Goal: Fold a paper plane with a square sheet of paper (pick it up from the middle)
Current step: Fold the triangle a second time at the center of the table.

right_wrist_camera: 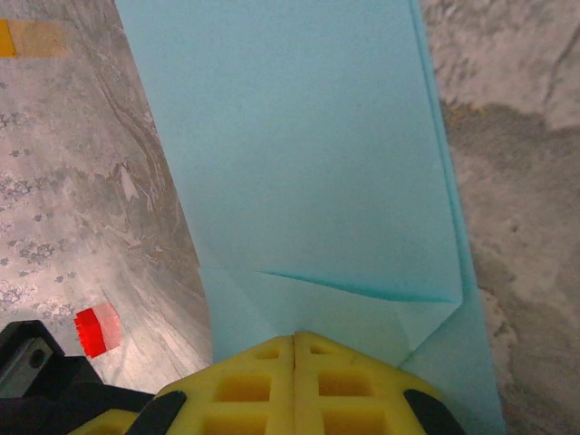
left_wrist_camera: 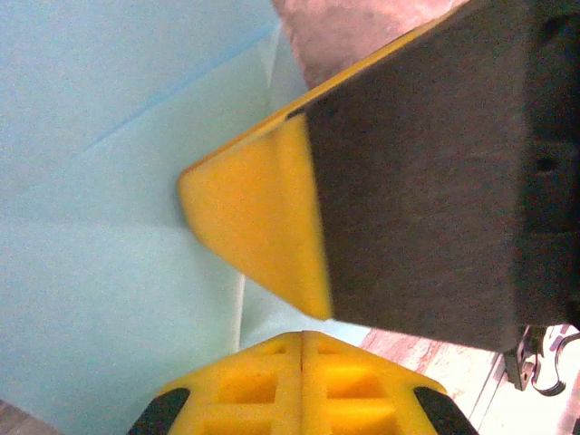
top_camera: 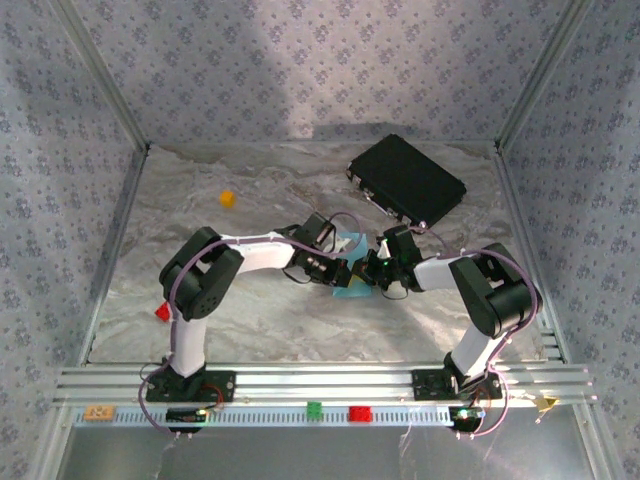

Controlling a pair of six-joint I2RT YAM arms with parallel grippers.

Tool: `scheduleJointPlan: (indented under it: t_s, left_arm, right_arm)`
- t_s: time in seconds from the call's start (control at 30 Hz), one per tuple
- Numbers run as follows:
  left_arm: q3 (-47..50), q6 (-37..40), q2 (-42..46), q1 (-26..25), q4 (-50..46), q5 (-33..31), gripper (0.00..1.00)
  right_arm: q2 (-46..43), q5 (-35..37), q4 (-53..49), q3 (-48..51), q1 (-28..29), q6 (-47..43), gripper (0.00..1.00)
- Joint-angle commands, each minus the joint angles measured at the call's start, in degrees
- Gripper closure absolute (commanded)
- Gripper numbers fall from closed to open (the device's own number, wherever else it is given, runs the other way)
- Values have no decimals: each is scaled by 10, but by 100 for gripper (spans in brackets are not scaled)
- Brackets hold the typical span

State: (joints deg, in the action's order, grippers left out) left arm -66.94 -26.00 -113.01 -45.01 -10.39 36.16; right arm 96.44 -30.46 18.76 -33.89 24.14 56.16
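Right wrist: right gripper (right_wrist_camera: pixel 296 337) clamps paper sheet (right_wrist_camera: pixel 308 163), long axis running straight ahead. Left gripper (left_wrist_camera: pixel 302 333) pinches it too.

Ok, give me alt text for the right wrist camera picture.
The right pincer, shut, grips a creased light-blue sheet of paper that stretches away over a grey marbled table. A small red block lies at lower left.

I can read no text, label, brand or number; the white ruled strip (top_camera: pixel 270 415) on the silver front rail (top_camera: pixel 320 380) shows only illegible ticks.
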Motion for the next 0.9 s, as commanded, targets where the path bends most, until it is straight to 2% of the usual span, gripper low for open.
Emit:
scheduleJointPlan:
  t_s: [0.0,0.87]
  left_arm:
    - [-5,13,-12,-1,-23,-3,95]
    - [81,-6,32,-1,-26,4,94]
  right_arm:
    - [4,30,-52,14,-6,-3,98]
    - [8,30,-58,12,-10,-7,98]
